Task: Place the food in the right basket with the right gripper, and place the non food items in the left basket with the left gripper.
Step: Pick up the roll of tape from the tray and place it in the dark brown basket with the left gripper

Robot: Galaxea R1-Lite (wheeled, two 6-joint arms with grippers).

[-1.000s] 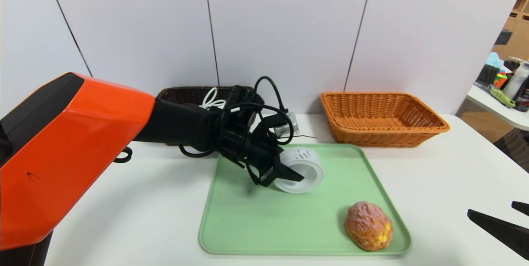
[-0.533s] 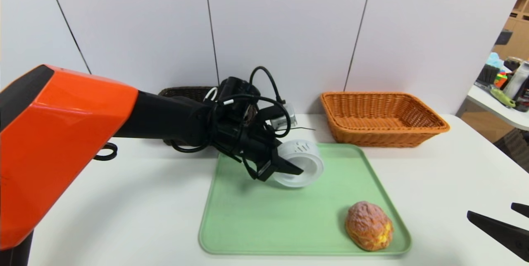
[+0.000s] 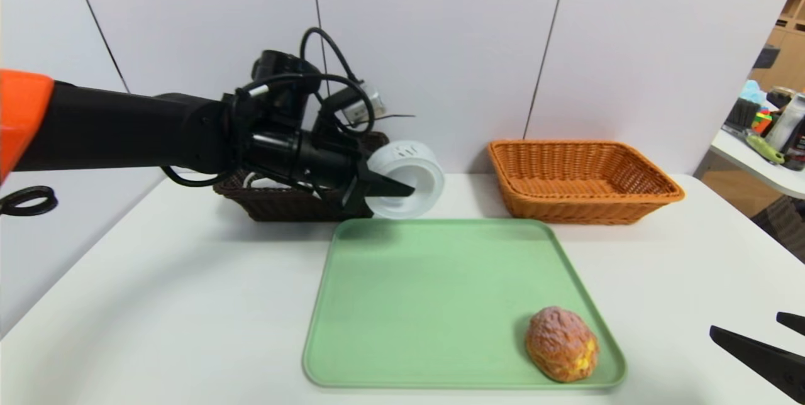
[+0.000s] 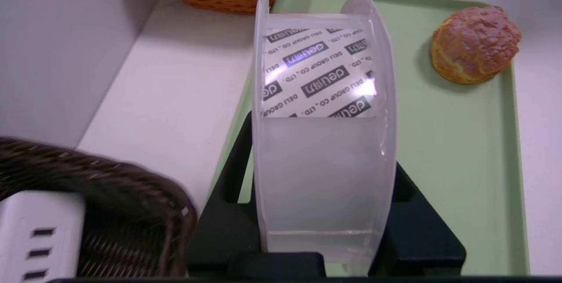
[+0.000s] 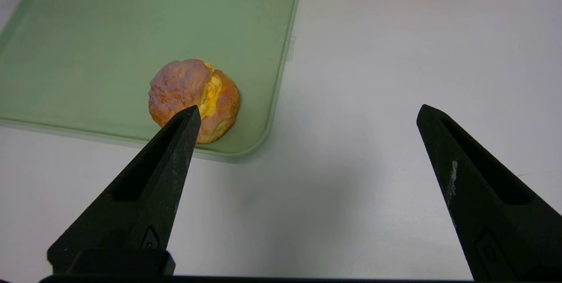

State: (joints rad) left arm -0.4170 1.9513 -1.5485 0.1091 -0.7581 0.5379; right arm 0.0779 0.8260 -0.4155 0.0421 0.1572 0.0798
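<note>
Since a second ago, my left gripper point(image 3: 393, 190) has carried the tape roll point(image 3: 405, 178) up off the green tray point(image 3: 440, 304) and back toward the far left, so the roll now hangs in the air over the table, just past the tray's far edge and beside the near right corner of the dark brown basket point(image 3: 277, 204). That basket already holds a white power strip point(image 4: 39, 234), and its rim lies close under my wrist. The orange basket point(image 3: 582, 178) stands well apart to the right, against the wall. A cream puff point(image 3: 561, 343) sits in the tray's near right corner.

The roll stands on edge, its round face toward the head camera and its axis running across between my fingers. My left gripper is clamped on the roll's two flat sides, with the roll sticking out beyond the fingertips.

My right gripper point(image 5: 307, 116) is parked low at the near right, spread wide with nothing in it, close to the cream puff.
</note>
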